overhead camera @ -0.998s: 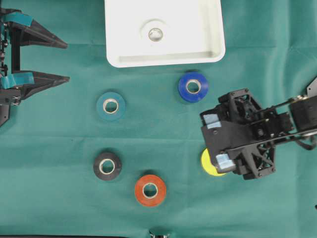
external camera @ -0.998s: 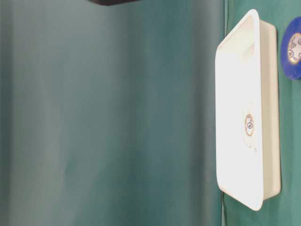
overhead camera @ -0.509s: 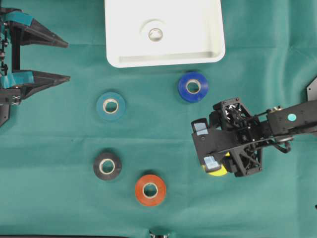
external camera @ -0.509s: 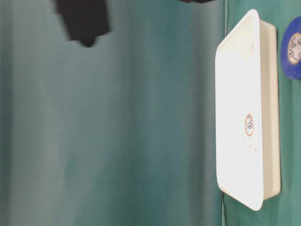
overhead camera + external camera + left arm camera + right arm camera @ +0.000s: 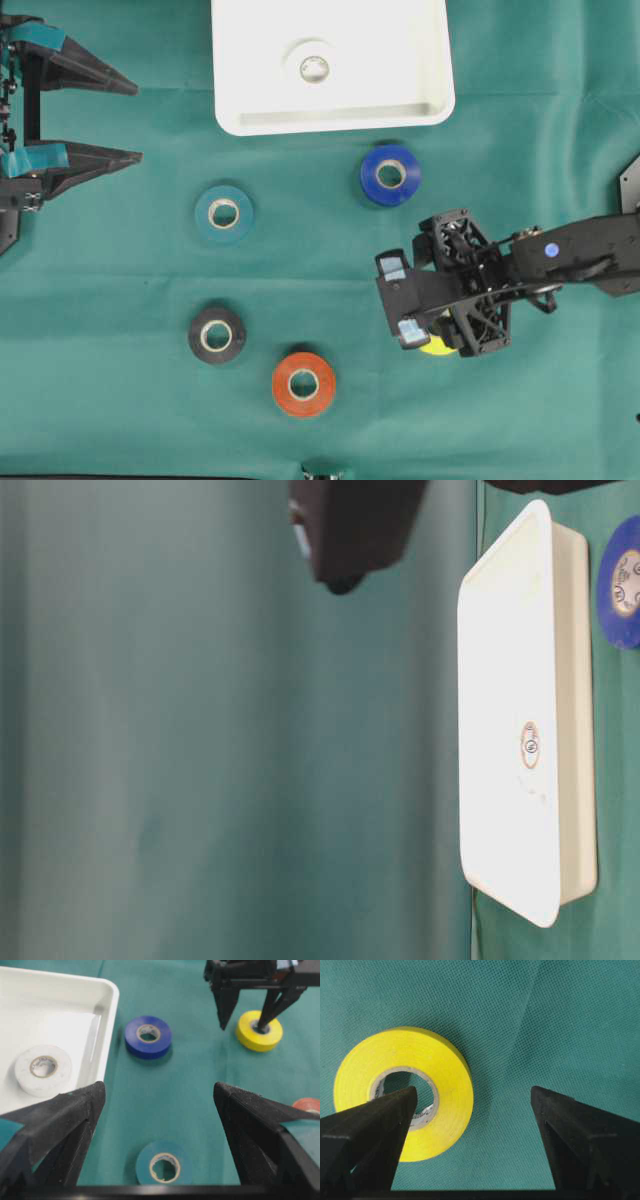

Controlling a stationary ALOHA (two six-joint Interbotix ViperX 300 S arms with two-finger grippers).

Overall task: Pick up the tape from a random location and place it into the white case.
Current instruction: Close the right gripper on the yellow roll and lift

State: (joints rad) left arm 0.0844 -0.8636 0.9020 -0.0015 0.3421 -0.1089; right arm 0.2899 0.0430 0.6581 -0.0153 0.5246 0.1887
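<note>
Overhead view: right tool has come down over the yellow tape, jaws spread wide.
Right wrist view: one finger sits over the roll's core, the other out past its rim — one wall bracketed, nothing pinched yet.
Meaning: descent looks nearly done; the squeeze should come next.
Nearby: red tape and blue tape well apart, nothing crowding.
Route: white case lies beyond the blue tape, a white roll already inside.
Left tool: spread, parked far across the desk.

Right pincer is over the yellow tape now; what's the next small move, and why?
Probably close the right pincer: its open jaws straddle one wall of the yellow tape, one finger in the core hole, the other finger outside the rim over the green cloth.
</note>
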